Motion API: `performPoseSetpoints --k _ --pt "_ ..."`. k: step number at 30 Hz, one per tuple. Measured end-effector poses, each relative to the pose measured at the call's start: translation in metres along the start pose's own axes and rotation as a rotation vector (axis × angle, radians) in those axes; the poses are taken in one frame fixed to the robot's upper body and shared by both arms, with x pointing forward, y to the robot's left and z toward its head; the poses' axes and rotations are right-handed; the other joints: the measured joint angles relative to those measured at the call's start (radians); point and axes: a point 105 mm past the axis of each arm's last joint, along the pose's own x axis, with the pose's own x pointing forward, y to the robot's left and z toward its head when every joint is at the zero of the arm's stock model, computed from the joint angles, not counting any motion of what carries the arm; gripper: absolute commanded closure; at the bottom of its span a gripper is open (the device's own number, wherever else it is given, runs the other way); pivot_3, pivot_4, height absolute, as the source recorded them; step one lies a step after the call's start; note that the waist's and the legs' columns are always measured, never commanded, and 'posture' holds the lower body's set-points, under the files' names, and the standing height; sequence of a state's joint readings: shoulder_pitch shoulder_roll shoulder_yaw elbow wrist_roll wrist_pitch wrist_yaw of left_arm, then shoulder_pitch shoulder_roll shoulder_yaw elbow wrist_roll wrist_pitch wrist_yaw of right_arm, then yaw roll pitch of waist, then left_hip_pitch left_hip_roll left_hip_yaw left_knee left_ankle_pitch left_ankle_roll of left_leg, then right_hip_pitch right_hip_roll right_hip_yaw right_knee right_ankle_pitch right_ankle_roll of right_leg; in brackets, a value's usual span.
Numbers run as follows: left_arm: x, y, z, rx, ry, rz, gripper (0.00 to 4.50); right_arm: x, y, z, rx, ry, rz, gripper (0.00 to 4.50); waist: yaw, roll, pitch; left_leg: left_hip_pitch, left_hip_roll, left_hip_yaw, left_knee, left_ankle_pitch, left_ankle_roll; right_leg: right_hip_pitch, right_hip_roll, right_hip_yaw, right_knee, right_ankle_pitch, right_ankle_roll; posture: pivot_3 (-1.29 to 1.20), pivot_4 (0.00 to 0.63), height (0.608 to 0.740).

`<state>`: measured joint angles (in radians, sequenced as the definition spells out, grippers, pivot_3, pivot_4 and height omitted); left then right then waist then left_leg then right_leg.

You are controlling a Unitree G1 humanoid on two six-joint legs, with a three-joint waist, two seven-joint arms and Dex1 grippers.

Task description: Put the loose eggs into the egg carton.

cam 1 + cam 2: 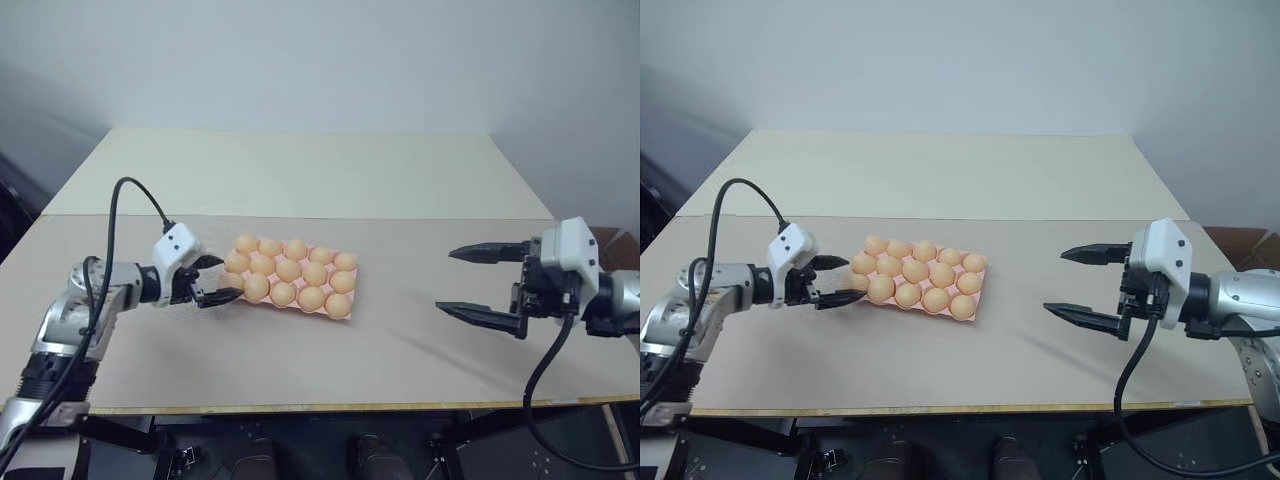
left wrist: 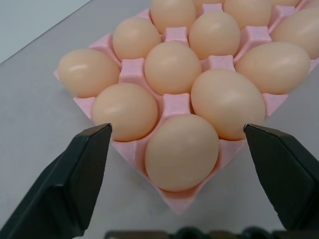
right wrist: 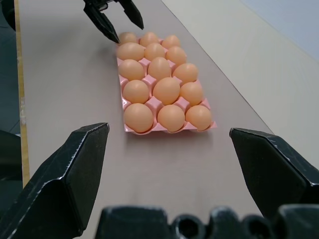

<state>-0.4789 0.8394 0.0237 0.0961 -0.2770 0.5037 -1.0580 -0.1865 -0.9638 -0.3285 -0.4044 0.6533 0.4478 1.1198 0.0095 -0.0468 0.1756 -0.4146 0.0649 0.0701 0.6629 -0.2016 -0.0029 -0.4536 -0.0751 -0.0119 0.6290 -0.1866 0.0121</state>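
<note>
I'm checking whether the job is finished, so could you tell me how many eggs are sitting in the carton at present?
15: the eggs fill every cup of the egg carton, three rows of five, none loose on the table.

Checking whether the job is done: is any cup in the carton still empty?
No: in the right wrist view all fifteen cups of the carton hold eggs, three rows of five.
</note>
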Motion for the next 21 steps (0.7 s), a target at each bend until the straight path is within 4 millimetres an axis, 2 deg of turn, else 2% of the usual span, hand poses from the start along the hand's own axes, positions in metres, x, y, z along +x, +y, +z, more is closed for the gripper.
performPoseSetpoints --k 4,8,13,17,21 --pt "-0.017 0.012 0.008 0.003 -0.033 0.057 0.01 0.0 0.0 -0.001 0.003 0.001 -0.006 0.0 0.0 0.0 0.0 0.0 0.0 0.0 0.0 0.0 0.0 0.0 0.0 0.0 0.0 0.0 0.0 0.0 0.15 0.74" --pt "-0.049 0.016 0.027 0.004 -0.146 0.091 0.01 -0.001 -0.001 -0.001 0.006 0.001 -0.007 0.0 -0.003 0.0 0.0 0.0 0.0 0.0 0.0 0.0 0.0 0.0 0.0 0.0 0.0 0.0 0.0 0.0 0.15 0.74" --pt "-0.094 0.002 0.025 -0.032 -0.212 0.094 0.01 -0.002 -0.007 -0.003 0.02 -0.004 -0.009 0.0 -0.011 0.0 0.0 0.001 0.001 0.0 0.0 0.0 0.0 -0.001 0.0 0.0 0.0 -0.001 -0.002 0.0 0.15 0.74" --pt "-0.113 -0.016 0.007 -0.057 -0.182 0.111 0.01 0.0 -0.011 -0.005 0.022 -0.001 -0.003 0.0 -0.014 0.0 0.0 0.001 0.001 0.001 0.0 0.0 0.0 -0.001 0.0 0.0 0.0 -0.003 -0.006 0.0 0.15 0.74" --pt "-0.127 -0.032 0.004 -0.078 -0.188 0.159 0.01 0.002 -0.012 -0.007 0.018 -0.006 0.004 0.0 -0.011 0.0 0.0 0.001 0.001 0.001 0.0 0.0 0.0 -0.001 -0.001 0.0 0.0 -0.004 -0.006 0.0 0.15 0.74"
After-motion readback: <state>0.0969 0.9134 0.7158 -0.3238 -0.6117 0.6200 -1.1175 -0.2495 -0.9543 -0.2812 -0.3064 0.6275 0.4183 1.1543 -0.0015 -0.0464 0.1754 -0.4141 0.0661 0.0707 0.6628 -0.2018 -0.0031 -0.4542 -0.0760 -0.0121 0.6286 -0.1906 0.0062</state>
